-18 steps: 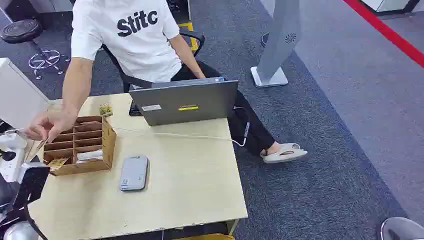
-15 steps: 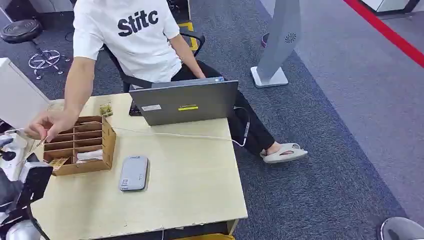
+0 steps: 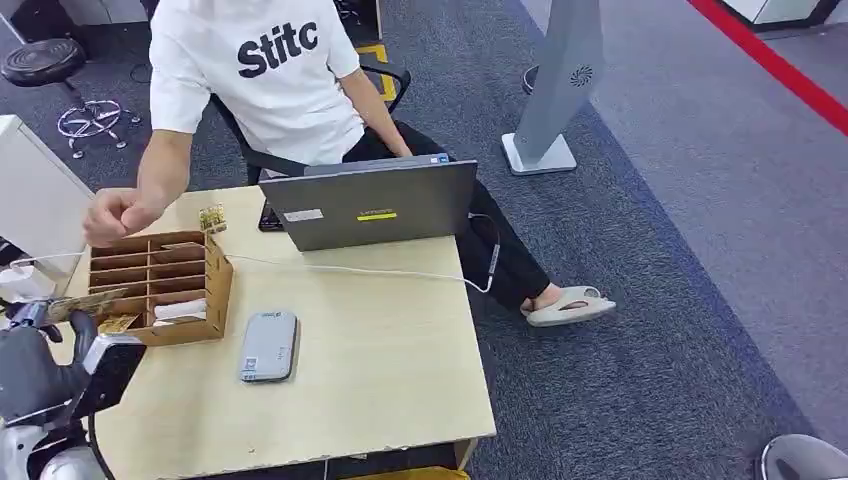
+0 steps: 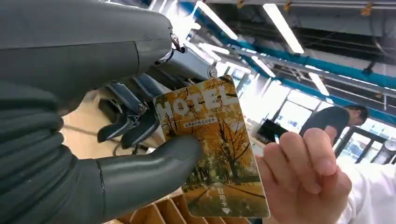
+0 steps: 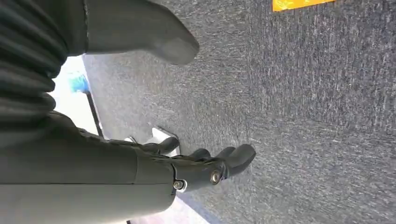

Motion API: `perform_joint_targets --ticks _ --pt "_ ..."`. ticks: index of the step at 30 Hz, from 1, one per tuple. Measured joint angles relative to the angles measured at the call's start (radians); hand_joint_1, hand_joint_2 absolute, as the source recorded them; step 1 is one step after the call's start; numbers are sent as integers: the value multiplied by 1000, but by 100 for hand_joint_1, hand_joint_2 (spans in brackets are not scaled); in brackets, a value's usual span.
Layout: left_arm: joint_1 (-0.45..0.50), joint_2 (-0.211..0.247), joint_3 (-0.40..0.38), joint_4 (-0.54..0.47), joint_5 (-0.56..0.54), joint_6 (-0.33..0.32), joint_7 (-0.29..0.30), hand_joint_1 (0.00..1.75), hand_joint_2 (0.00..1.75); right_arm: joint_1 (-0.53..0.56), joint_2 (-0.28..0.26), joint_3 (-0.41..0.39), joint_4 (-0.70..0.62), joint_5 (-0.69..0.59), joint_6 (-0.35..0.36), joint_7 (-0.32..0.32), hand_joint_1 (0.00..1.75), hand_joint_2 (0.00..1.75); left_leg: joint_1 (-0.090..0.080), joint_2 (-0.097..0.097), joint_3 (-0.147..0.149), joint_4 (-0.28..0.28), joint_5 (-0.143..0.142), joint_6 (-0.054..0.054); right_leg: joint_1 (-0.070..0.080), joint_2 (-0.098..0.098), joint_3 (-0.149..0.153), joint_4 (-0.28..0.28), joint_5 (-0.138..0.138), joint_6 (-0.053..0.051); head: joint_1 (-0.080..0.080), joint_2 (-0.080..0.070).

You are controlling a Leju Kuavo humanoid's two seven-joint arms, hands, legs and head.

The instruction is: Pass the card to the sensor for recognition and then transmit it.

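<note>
Pinching card [image 4: 212, 149], left hand [image 4: 116, 154], wrist view

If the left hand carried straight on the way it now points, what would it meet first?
Probably the person's hand, just beyond the card that the left hand holds, though depth is unclear.

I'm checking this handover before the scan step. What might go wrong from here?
1. The left hand pinches the yellow MOTEL card near one edge only, so it may slip or twist on the way to the grey flat reader.
2. The person's hand is close beside the card and might get bumped.
3. The wooden compartment box stands between hand and reader; the card might clip it.
</note>
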Motion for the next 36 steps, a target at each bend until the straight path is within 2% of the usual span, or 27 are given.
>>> perform_joint_targets --ticks 4,17,27,36 --pt "22 0 -49 -1 -104 4 44 175 175 0 0 8 0 0 1 0 0 175 0 0 0 0 0 0 0 0 0 0 0 0 0 0" --pt "23 11 -224 52 -268 -6 128 175 175 0 0 32 0 -2 4 0 0 175 0 0 0 0 0 0 0 0 0 0 0 0 0 0" --pt "-7 13 -291 150 -296 6 148 175 175 1 0 35 2 -2 8 5 0 175 0 0 0 0 0 0 0 0 -1 0 0 0 0 0" --pt "-36 -17 -317 276 -260 45 159 175 175 2 0 47 4 -2 13 6 0 175 0 0 0 0 0 0 0 0 -1 0 0 0 0 0"
